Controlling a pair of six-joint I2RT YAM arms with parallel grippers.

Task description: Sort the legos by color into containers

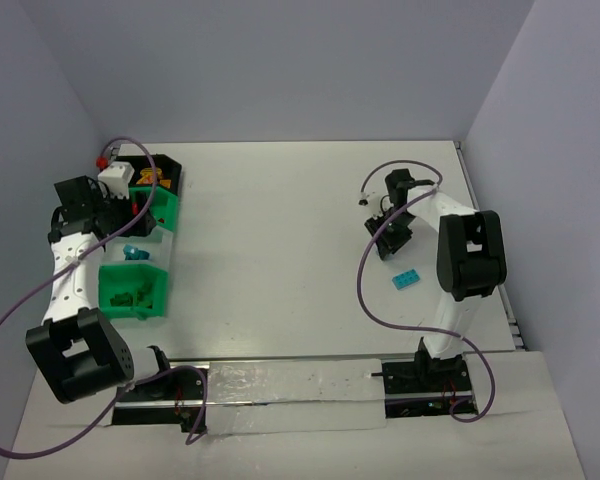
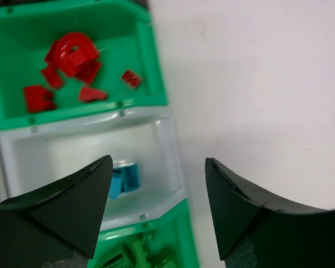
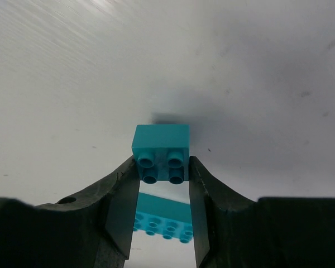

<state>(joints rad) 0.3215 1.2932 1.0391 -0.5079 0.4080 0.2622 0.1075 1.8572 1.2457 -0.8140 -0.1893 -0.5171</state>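
Observation:
My right gripper (image 3: 163,167) is shut on a small teal-blue lego (image 3: 161,139), its fingers pressed against both sides, low over the white table. A longer teal-blue lego (image 3: 164,220) lies just in front of it, also seen in the top view (image 1: 406,279), near the right gripper (image 1: 388,240). My left gripper (image 2: 158,162) hangs open and empty over the row of containers. Below it are a green bin (image 2: 151,67) with several red legos (image 2: 72,56), a clear bin (image 2: 167,145) with a couple of teal-blue legos (image 2: 124,178), and a green bin (image 2: 181,245) with green legos (image 2: 139,251).
The row of containers (image 1: 168,265) runs along the table's left side, with a black bin (image 1: 172,172) holding orange legos at its far end. Purple cables loop beside both arms. Walls close in at the back and sides.

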